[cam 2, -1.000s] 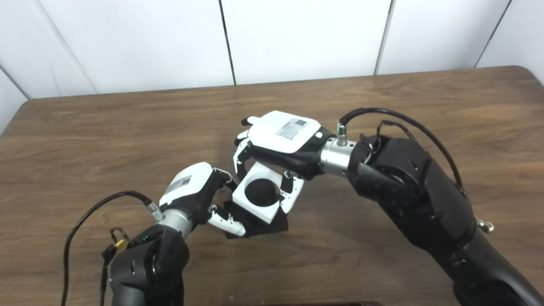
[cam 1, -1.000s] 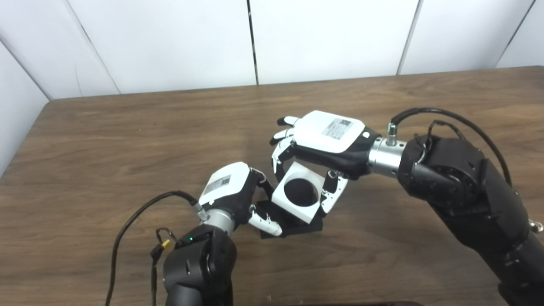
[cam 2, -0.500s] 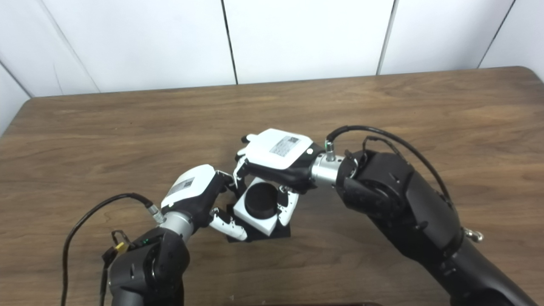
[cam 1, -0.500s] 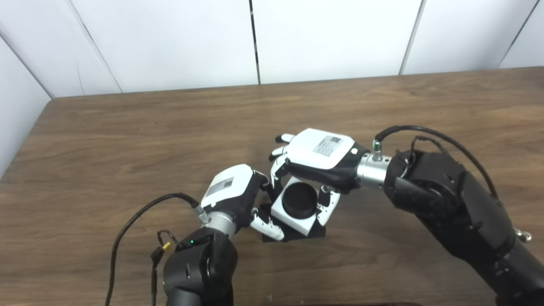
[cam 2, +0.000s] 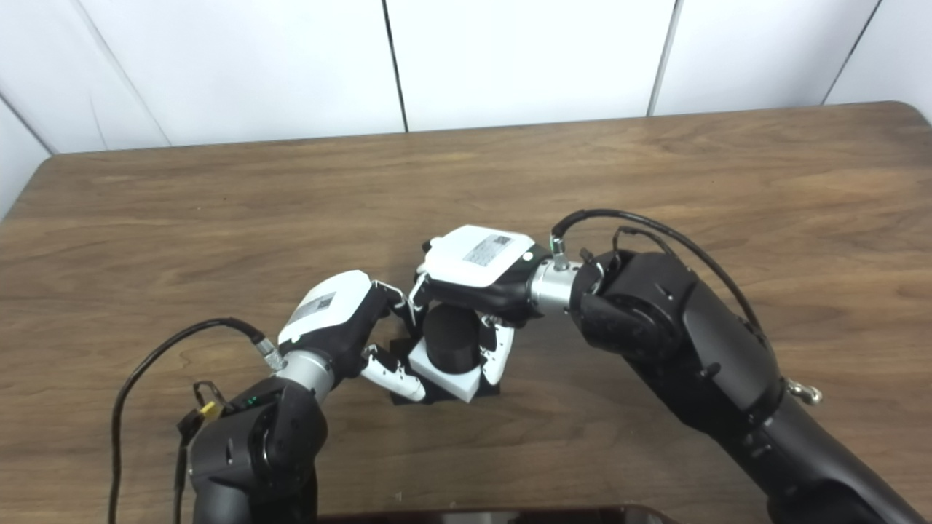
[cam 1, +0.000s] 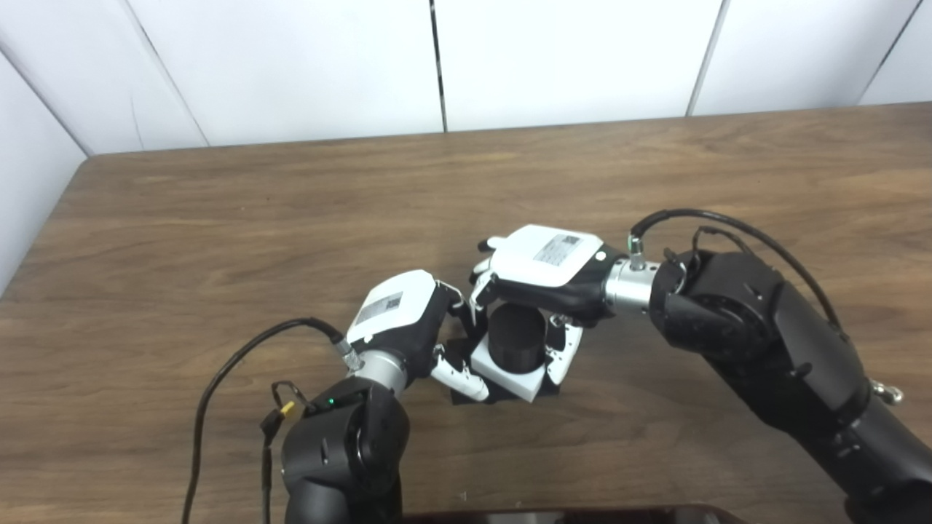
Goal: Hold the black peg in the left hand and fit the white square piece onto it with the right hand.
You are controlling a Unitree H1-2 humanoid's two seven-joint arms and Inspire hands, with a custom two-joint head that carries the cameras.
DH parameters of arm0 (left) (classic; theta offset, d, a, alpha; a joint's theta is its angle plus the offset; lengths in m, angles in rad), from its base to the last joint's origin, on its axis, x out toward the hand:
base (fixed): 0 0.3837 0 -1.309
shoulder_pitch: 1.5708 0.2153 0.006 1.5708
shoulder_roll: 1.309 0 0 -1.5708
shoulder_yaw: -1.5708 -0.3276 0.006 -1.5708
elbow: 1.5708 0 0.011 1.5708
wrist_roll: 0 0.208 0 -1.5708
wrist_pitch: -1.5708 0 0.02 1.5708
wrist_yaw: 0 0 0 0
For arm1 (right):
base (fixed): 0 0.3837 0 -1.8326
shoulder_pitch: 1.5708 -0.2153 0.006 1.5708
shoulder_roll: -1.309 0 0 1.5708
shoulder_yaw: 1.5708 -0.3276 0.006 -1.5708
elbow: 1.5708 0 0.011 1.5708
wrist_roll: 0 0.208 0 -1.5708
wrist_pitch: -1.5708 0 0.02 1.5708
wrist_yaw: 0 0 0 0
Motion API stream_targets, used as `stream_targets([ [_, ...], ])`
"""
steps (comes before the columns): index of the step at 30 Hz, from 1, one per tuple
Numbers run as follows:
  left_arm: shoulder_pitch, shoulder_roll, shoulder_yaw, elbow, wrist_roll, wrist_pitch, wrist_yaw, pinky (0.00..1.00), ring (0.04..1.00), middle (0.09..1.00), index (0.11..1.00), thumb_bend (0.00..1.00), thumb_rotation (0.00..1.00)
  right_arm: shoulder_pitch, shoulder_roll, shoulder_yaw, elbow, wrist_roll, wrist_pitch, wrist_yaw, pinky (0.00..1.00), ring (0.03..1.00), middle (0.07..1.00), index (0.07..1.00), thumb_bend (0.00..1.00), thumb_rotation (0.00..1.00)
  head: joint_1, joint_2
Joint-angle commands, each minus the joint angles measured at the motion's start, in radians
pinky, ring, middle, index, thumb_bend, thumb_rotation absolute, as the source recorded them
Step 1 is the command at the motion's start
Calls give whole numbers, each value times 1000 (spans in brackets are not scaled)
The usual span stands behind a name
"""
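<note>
Now I see my right hand [cam 1: 547,263] grasping the white square piece [cam 1: 510,376] around the black peg [cam 1: 515,338], palm down; my left hand [cam 1: 404,324] clasps the peg's base.

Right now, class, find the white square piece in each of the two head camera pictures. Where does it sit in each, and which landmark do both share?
Left eye view: the white square piece lies just below centre, slipped over the black peg.
Right eye view: the white square piece sits a little left of centre, below the middle.
Shared landmark: the right robot hand, its white back directly above the piece in both.
</note>
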Motion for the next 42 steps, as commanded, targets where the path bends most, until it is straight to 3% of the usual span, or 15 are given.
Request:
stream_targets([
  [1,9,-21,0,28,34,-12,-36,706,804,782,486,522,54,-26,-13,-3,-14,27,-13,20,1000,878,749,625,857,267,2,1],
  [2,8,-21,-1,28,37,-13,-42,705,804,785,486,522,55,-26,-17,-3,-12,29,-14,23,1000,881,756,660,943,347,3,1],
  [5,3,-18,-2,29,46,-17,-58,702,797,779,488,521,58,-28,-22,-4,-9,34,-13,32,1000,886,769,689,996,482,3,-1],
  [8,7,-24,3,24,49,-12,-41,681,777,757,483,524,59,-28,-27,-10,-10,47,-7,34,1000,892,775,699,1000,550,3,-1],
  [11,3,-34,23,11,48,2,-40,629,716,677,484,525,62,-24,-28,-19,-8,40,-14,16,1000,881,777,715,1000,606,5,-1],
  [13,-9,-31,30,4,54,0,-56,635,727,708,489,524,64,-22,-29,-24,-6,35,-17,7,1000,878,780,723,1000,620,7,-2],
  [14,-14,-25,28,2,56,-9,-56,628,731,743,589,825,124,-23,-30,-25,-6,33,-17,6,1000,880,784,729,1000,624,7,-2],
  [15,-18,-21,27,-1,57,-14,-57,638,744,760,626,911,154,-23,-31,-27,-6,33,-18,5,1000,882,786,730,1000,622,7,-2],
  [17,-23,-20,29,-9,49,-18,-58,660,763,781,680,978,195,-24,-32,-31,-4,32,-21,2,1000,884,787,728,1000,616,7,-2],
  [24,-24,-27,47,-41,18,-43,-89,756,851,855,836,1000,297,-25,-26,-35,-4,24,-15,2,1000,888,787,719,1000,580,11,-13],
  [28,-24,-24,49,-61,23,-62,-103,770,865,868,882,1000,357,-21,-22,-42,-1,19,-19,-14,1000,884,781,711,1000,564,13,-24],
  [30,-25,-23,51,-80,19,-70,-104,794,883,884,921,1000,439,-22,-20,-52,-3,24,-13,-20,1000,877,780,727,1000,556,14,-24],
  [33,-32,-21,62,-106,3,-82,-111,826,904,901,939,1000,546,-37,-13,-76,-7,37,15,-13,1000,878,787,770,1000,535,12,-26],
  [37,-53,-31,84,-130,9,-91,-150,848,918,910,937,1000,564,-64,-3,-115,-17,67,60,4,1000,888,802,802,1000,499,11,-32],
  [42,-78,-35,109,-155,-5,-94,-181,817,912,909,941,1000,568,-104,22,-218,19,249,193,17,999,913,835,844,1000,501,14,-36],
])
